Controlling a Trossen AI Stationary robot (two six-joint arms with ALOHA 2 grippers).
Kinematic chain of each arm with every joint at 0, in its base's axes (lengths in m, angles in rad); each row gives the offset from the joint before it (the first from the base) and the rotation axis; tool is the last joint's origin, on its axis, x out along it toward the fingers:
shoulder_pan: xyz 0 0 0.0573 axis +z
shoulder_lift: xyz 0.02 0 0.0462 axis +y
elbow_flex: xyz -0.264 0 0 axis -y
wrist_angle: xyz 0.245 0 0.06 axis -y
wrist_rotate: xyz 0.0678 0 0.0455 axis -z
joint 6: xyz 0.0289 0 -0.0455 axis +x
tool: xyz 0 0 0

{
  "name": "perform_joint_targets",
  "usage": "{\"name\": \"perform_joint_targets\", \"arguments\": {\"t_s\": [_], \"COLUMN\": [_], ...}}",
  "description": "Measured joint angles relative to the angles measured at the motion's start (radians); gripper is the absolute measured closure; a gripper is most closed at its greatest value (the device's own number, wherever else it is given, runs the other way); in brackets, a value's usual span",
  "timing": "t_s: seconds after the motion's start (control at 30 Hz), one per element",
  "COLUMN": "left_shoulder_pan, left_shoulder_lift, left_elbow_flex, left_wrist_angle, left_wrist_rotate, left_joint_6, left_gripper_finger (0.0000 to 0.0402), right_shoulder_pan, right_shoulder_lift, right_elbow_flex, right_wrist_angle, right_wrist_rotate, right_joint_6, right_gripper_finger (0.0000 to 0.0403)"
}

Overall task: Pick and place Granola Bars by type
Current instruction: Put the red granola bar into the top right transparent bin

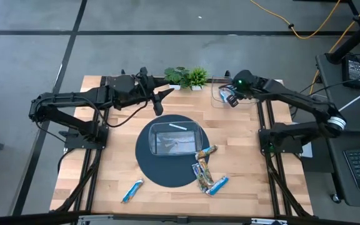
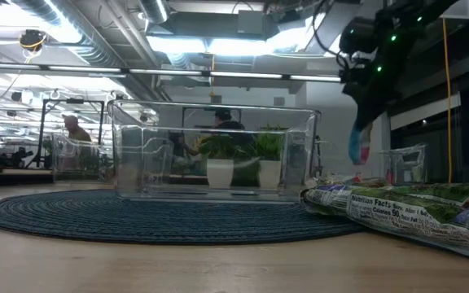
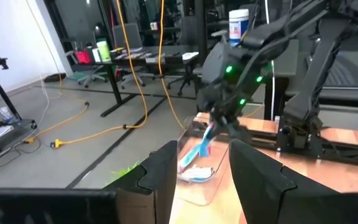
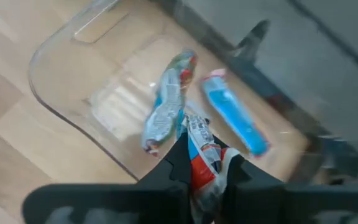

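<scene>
The right gripper (image 1: 232, 99) hangs over a small clear plastic bin (image 1: 222, 95) at the table's far right edge, its two dark fingers clenched on a blue-and-red foil-wrapped granola bar (image 4: 205, 163) that dangles above the bin. Inside that bin lie two more bars — one bright blue foil bar (image 4: 236, 121) and one crumpled blue multicoloured bar (image 4: 166, 111) just beside it. The left gripper (image 1: 159, 95) waits near the far edge by two small potted green plants (image 1: 187, 77), its fingers apart and gripping nothing. At the table's middle a larger clear plastic bin (image 1: 175, 139) sits on a round dark woven mat (image 1: 146, 159). On the mat's near right side several bars lie close together — orange-brown multicoloured bars (image 1: 204, 167) and a blue bar (image 1: 217, 185) — while another blue bar (image 1: 132, 190) lies alone on the light wooden table (image 1: 105, 165), near its front left.
</scene>
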Motion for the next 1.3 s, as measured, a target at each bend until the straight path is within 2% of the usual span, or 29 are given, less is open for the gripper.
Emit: {"name": "perform_joint_targets", "arguments": {"t_s": [0.23, 0.5, 0.6, 0.97, 1.3], "left_shoulder_pan": [-0.012, -0.043, -0.049, -0.049, -0.049], "left_shoulder_lift": [0.0, 0.0, 0.0, 0.0, 0.0], "left_elbow_flex": [0.0, 0.0, 0.0, 0.0, 0.0], "left_wrist_angle": [0.003, 0.003, 0.002, 0.002, -0.006], "left_wrist_rotate": [0.001, 0.001, 0.001, 0.001, 0.024], "left_joint_6": [-0.016, -0.018, -0.018, -0.018, -0.03], "left_gripper_finger": [0.0261, 0.0269, 0.0269, 0.0272, 0.0271], "right_shoulder_pan": [-0.013, -0.013, -0.013, -0.013, -0.011], "right_shoulder_lift": [0.086, 0.125, 0.126, 0.126, 0.08], "right_elbow_flex": [0.0, 0.0, 0.0, 0.0, 0.0], "right_wrist_angle": [0.007, 0.007, 0.008, 0.007, 0.017], "right_wrist_rotate": [-0.033, -0.042, -0.066, -0.067, -0.054], "right_joint_6": [-0.013, -0.023, -0.024, 0.001, -0.018], "right_gripper_finger": [0.0347, 0.0366, 0.0362, 0.0311, 0.0293]}}
